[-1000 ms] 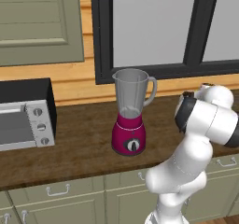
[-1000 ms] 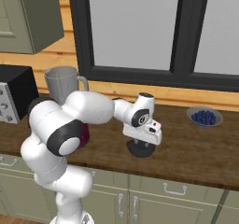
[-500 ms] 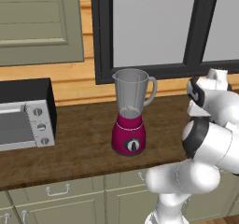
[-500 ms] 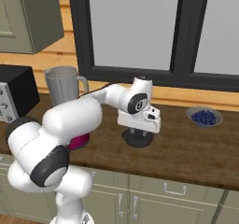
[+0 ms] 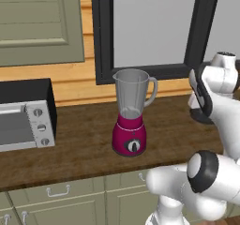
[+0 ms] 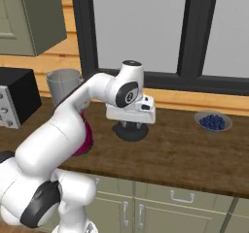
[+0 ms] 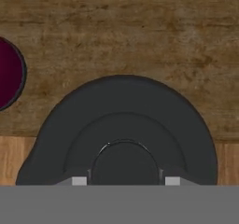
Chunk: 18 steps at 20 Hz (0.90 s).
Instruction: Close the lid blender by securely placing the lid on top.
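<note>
Right base view puts the claw (image 6: pixel 130 125) pointing straight down over the lid (image 6: pixel 130 131), the black disc low over the wooden counter (image 6: pixel 185 149), well to the right of the blender (image 6: pixel 72 111), with a bowl of blue berries (image 6: pixel 213 122) farther right again. Whether the disc rests on the wood or hangs just above it I cannot tell. Hand view looks down on the lid (image 7: pixel 123 134) with the claw clenched on its raised centre knob, the fingertips (image 7: pixel 79 181) flanking it (the magenta blender base (image 7: pixel 9 73) peeks in at the left edge). From the left base view the blender (image 5: pixel 132 114) stands mid-counter, its clear jar open at the top, with the toaster oven (image 5: pixel 26 116) to its left.

The coming move turns on this: the jar's open rim lies to the claw's left along the counter and higher than the lid now sits. So the lid likely has to rise above the rim, travel sideways, then come down flat and centred; any tilt could leave it cocked on the rim.
</note>
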{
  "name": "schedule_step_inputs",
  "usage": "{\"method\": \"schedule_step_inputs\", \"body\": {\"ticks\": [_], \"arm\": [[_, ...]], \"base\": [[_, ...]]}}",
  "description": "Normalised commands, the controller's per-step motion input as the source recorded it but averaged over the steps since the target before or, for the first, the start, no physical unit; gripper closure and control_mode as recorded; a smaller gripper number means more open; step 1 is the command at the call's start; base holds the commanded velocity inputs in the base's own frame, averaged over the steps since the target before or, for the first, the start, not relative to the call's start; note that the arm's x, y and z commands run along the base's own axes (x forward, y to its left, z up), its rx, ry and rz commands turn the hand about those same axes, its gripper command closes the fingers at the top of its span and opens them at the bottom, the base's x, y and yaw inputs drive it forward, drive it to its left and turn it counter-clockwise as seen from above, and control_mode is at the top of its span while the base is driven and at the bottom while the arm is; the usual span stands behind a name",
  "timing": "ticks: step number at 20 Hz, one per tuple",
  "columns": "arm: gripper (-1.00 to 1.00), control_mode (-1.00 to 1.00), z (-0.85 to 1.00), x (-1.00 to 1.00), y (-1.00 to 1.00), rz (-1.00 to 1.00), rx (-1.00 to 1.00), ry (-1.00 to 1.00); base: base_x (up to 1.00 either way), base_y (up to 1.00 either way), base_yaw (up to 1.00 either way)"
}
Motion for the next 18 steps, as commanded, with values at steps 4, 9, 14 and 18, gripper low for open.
{"method": "schedule_step_inputs", "body": {"ticks": [4, 9, 14, 18], "arm": [[1.00, -1.00, 0.83, -0.11, 0.38, 0.14, -0.03, -0.07], [1.00, -1.00, 0.76, -0.09, 0.40, 0.14, -0.04, -0.09], [1.00, -1.00, 0.64, -0.01, 0.42, 0.15, 0.00, -0.15], [1.00, -1.00, 0.55, 0.00, 0.38, 0.17, 0.00, -0.22]], "base": [[0.00, 0.00, 0.00], [0.00, 0.00, 0.00], [0.00, 0.00, 0.00], [0.00, 0.00, 0.00]]}}
